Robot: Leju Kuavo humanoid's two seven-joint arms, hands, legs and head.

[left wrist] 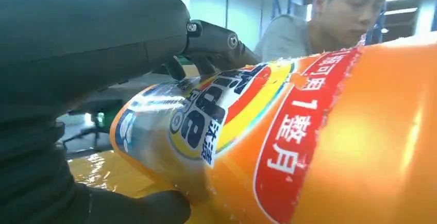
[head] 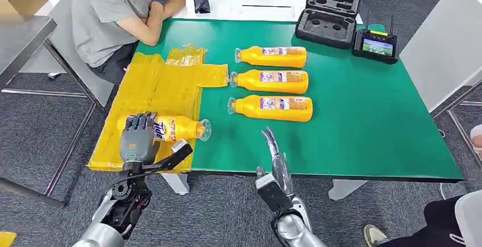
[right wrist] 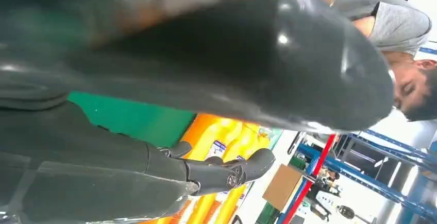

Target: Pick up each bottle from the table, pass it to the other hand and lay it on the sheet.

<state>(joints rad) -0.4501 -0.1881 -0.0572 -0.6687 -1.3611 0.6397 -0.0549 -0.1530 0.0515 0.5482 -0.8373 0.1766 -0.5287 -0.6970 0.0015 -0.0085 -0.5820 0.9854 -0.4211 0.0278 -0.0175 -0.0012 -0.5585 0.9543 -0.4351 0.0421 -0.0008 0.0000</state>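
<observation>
Bottle [head: 173, 128] in the left hand [head: 138, 137] lies on its side over the near end of the yellow sheet [head: 153, 88], cap pointing toward the middle of the green surface [head: 364, 122]. The fingers wrap its base end; the left wrist view shows the thumb under the label and dark fingers curled over the top, so the hold looks firm. Whether the bottle already touches the sheet or hangs just above it, I cannot tell.

The right hand [head: 271, 145] holds nothing, with its fingers extended and apart, at the near edge of the surface and well apart from the bottle. Three more bottles [head: 271, 80] lie in a row on the surface beyond it, caps toward the sheet.

The step looks like the lay-down, near its end. To do it well, bring the bottle down until its whole side rests on the sheet before loosening the fingers, because a round bottle let go early will roll. The cap end sits just at the sheet's edge, so a nudge toward the person's [head: 113, 14] side would keep it wholly on the yellow. Spread the fingers straight outward, then lift away without dragging the crinkled sheet along. Keep the right hand clear of the row until the left is free.
</observation>
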